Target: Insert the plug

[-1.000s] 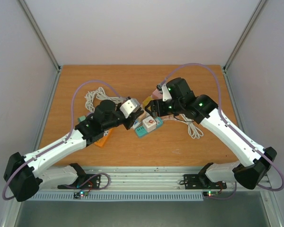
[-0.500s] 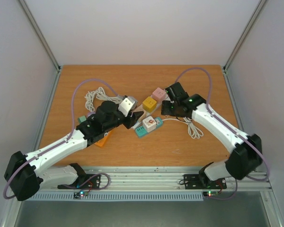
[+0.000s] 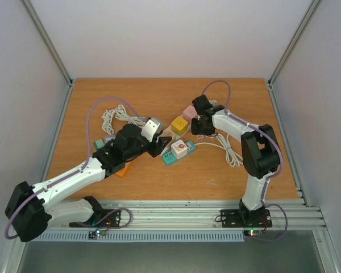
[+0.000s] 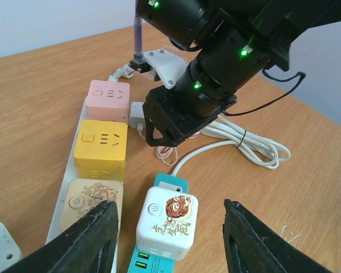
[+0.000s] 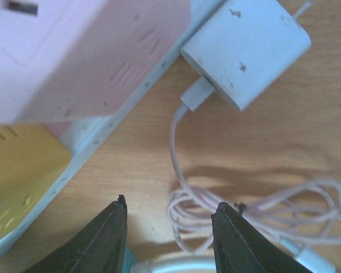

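Wooden table (image 3: 159, 96), white plug (image 5: 247, 51), pale walls (image 3: 159, 34)

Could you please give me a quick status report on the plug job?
Left tool open, near tiger cube. Right tool open, over coiled cable. Plug lies on table beside pink cube, not inserted, not gripped.

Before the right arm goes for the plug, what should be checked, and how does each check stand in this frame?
1. Right gripper open: ok.
2. White square plug adapter lying free, ungripped: ok.
3. Adapter centred between the right fingers: not ok, it sits ahead, offset.
4. Top slots of the pink socket cube free: ok.
5. Thin white cable clear of fingers: cannot tell.
6. Left gripper open, empty: ok.
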